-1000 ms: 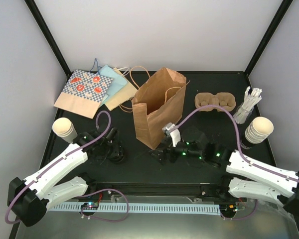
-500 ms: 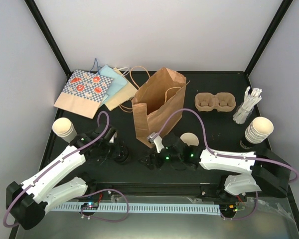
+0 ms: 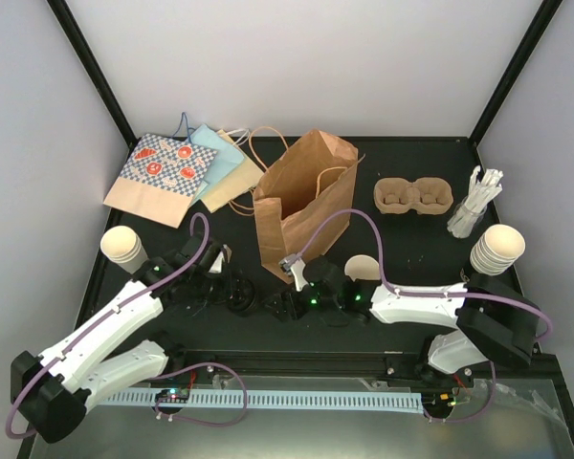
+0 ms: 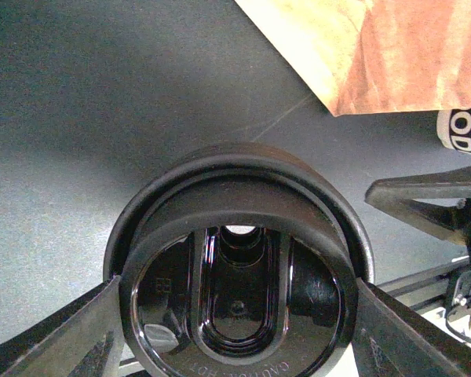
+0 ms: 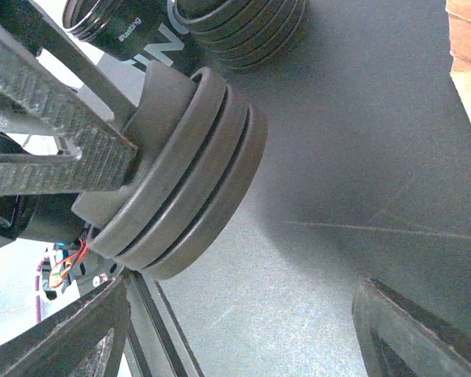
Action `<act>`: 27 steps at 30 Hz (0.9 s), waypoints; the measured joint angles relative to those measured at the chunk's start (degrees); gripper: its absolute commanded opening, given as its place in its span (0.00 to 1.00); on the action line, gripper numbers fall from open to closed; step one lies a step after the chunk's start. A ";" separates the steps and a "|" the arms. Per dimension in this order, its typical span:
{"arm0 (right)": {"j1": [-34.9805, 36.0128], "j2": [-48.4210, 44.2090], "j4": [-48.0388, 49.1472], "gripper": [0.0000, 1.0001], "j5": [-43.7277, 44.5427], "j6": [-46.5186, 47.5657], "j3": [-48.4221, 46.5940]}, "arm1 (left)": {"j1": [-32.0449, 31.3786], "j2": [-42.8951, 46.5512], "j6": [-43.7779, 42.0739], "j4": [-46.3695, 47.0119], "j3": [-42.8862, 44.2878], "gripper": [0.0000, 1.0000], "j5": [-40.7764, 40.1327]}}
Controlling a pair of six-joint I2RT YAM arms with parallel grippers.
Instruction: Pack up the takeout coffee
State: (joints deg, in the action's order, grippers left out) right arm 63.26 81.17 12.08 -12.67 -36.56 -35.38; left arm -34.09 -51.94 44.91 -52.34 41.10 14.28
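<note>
The left fingers clamp the stack of lids, at seven o'clock from the bag; the right fingers stand apart beside it; best pinch only the end lid's rim and pull straight, not twisting.

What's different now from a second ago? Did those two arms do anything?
The left fingers, still gripping the stack of black lids, carried it rightward. The right fingers swung left toward it, open and holding nothing. As that arm shifted, a cream cup it had covered came into view. The brown bag and carrier stayed put.
</note>
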 measured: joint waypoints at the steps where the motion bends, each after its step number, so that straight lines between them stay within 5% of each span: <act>1: 0.00 0.24 -0.02 0.80 0.13 -0.02 -0.13 | 0.00 0.11 0.00 0.09 0.00 0.69 0.28; 27: 0.00 7.28 -2.21 0.79 4.92 -1.53 -2.75 | 0.26 0.55 0.00 2.10 -2.29 0.67 1.64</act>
State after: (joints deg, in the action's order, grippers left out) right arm 63.26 88.44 9.87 -7.75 -38.09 -38.13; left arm -33.82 -51.40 44.91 -50.24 38.81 15.92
